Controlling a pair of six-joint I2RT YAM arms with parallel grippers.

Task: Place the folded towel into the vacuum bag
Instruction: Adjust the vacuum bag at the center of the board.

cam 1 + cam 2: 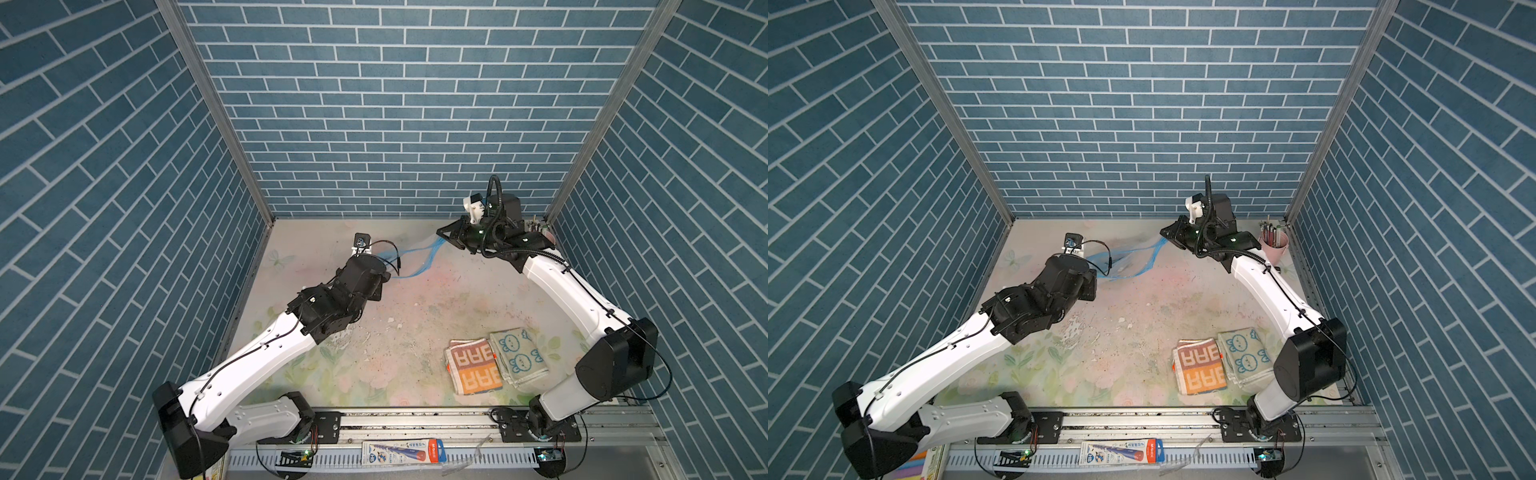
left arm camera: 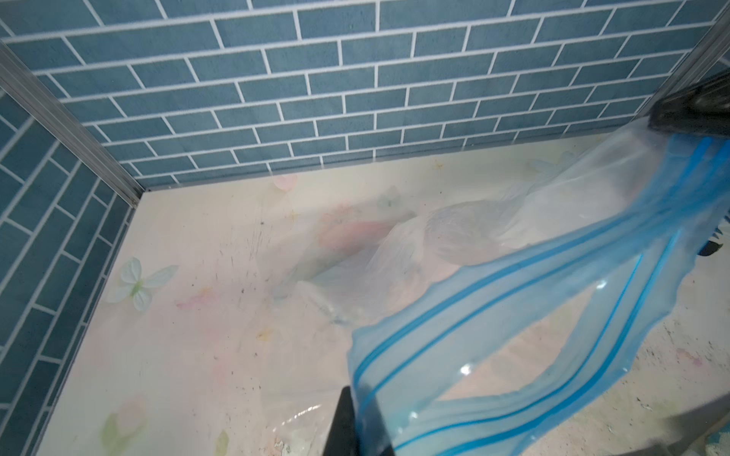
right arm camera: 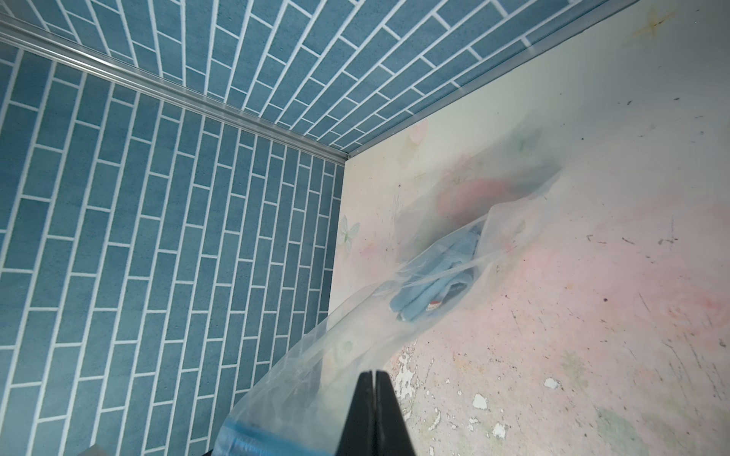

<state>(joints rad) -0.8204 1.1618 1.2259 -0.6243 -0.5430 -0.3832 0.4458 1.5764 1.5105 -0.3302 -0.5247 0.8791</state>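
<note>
Plastic is drawn up between the two arms at the far end of the bench [image 1: 415, 324]: the vacuum bag [image 2: 513, 316] hangs from two pinches on its blue zip-strip edge, and the rest of it trails down onto the surface. The left gripper [image 2: 361, 418] is closed on the strip at one point. The right gripper [image 3: 373, 398] has its jaws pressed together on the bag's edge at another. Holding the mouth at two separated points, lifted off the bench, looks meant to spread the opening so something can slide in, though the strip sags and twists between the grips and the mouth is not wide.

Through the film, the right wrist view shows what looks like a light-blue cloth [image 3: 430, 284] already inside, low in the bag.

Two folded towels lie side by side and touching, near the right arm's base and well apart from the bag: an orange lettered towel [image 1: 473, 368] and a bunny-print towel [image 1: 519, 357]. Neither is in the bag or held. With both grippers occupied, one would probably have to let go to fetch a towel.
</note>
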